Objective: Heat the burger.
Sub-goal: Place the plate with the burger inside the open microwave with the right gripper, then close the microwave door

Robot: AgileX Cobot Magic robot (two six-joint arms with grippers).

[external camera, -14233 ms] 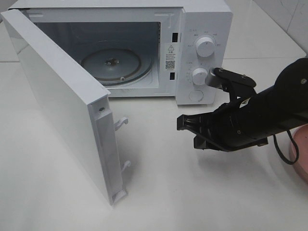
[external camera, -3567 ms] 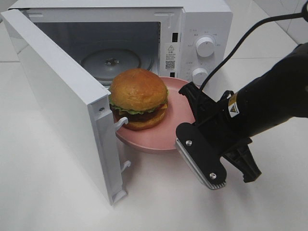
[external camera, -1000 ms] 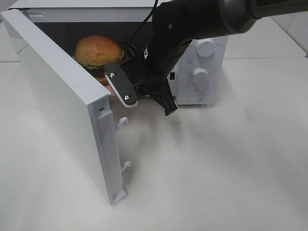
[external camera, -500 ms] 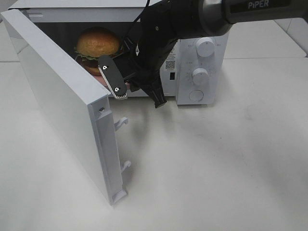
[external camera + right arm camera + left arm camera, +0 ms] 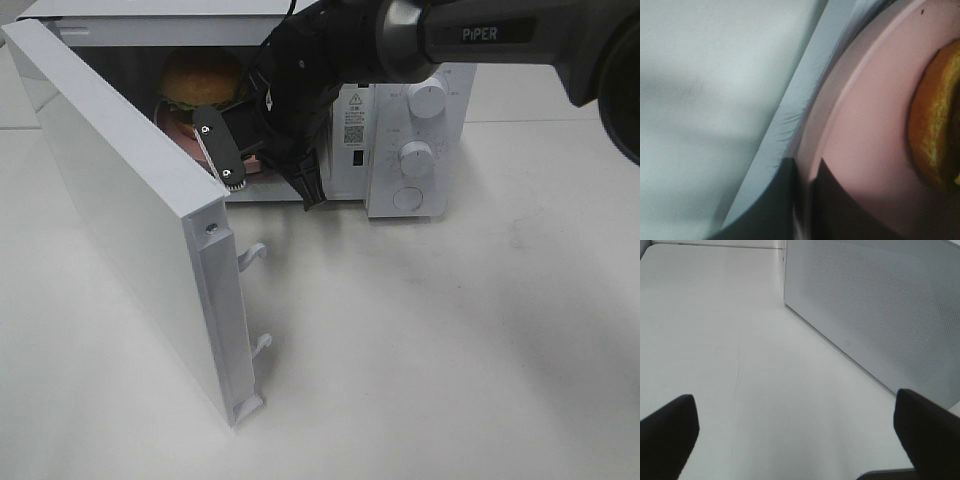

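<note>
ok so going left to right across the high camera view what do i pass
open microwave door → burger inside the oven → warning sticker → control knobs

Lighting was bright, diffuse, overhead. The microwave (image 5: 430, 110) cavity lay in shadow; the arm (image 5: 480, 35) cast a soft shadow on the table (image 5: 450, 330). The right wrist view rendered the plate (image 5: 865, 125) blurred.
</note>
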